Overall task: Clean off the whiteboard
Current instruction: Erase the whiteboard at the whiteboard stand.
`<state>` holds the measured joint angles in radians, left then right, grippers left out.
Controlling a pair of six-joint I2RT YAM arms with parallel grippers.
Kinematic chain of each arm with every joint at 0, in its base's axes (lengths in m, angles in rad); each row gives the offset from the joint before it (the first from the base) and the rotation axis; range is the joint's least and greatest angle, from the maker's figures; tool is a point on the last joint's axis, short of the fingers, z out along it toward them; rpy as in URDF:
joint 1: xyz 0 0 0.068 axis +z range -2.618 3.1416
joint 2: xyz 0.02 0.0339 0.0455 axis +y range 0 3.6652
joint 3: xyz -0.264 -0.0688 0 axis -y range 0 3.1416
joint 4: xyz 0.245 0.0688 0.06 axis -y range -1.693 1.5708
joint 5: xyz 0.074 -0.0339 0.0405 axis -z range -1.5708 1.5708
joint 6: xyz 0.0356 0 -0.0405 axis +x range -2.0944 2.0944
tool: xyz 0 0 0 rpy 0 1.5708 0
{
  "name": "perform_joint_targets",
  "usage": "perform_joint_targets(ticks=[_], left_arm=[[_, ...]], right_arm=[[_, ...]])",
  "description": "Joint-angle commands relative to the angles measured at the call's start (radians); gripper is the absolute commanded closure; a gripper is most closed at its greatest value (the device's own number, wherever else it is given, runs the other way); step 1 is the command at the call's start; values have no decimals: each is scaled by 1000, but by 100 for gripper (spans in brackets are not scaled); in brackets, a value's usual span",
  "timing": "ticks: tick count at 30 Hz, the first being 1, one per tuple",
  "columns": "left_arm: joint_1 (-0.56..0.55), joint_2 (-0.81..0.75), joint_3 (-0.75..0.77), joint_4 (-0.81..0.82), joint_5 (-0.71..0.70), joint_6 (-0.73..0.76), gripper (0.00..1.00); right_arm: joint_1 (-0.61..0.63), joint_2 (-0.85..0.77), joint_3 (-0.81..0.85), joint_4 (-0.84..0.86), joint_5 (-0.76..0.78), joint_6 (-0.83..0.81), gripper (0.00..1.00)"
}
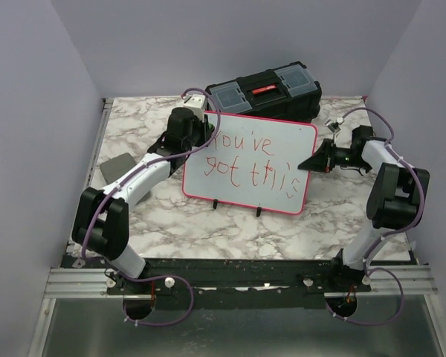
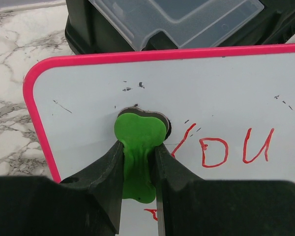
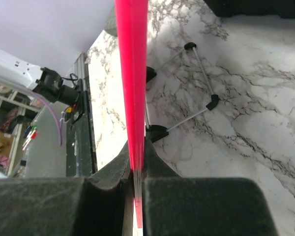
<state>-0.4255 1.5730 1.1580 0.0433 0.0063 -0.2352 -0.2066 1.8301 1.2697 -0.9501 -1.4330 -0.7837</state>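
The left end effector is pinching a green eraser between nearly closed jaws, gripping it by its narrow waist so that the rounded head and its dark backing are pressing flat on the whiteboard. The contact spot is lying just ahead of the fingertips, near the board's upper corner on that arm's side, and the red handwriting is beginning just beside the eraser, toward the other arm. That placement is probably setting up a sweep across the words from their first letter. The right end effector is clamping down on the board's pink-red rim, its jaws closing on the thin edge from front and back; judging by the overhead view, this grip is bracing the board against the eraser's push, since it is only leaning on small black feet and a thin wire stand. The board is standing tilted between the two end effectors on the marbled surface, with all the writing looking unwiped. Beyond the board, a black toolbox is sitting just behind its top edge, and a small grey pad is lying well apart, outboard of the left arm.
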Motion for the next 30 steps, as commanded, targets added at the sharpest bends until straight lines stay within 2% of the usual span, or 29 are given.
perform_joint_targets(ticks=[1,3,5,12,16,23,30], left_arm=[[-28,44,8,-68,-25,7,100],[-36,48,13,-77,-30,5,100],[-42,54,25,-93,-42,5,100],[-45,83,95,-158,-112,38,100],[-50,89,103,-153,-81,33,100],[-120,99,75,-137,-89,35,100],[-81,89,92,-151,-186,20,100]], right_arm=[[3,-158,-153,472,117,328,99],[1,-231,-236,669,148,479,99],[2,-265,-262,733,151,522,99],[4,-237,-237,674,142,475,99],[3,-229,-231,660,137,467,99],[4,-220,-230,656,133,464,99],[4,-218,-227,640,129,448,99]])
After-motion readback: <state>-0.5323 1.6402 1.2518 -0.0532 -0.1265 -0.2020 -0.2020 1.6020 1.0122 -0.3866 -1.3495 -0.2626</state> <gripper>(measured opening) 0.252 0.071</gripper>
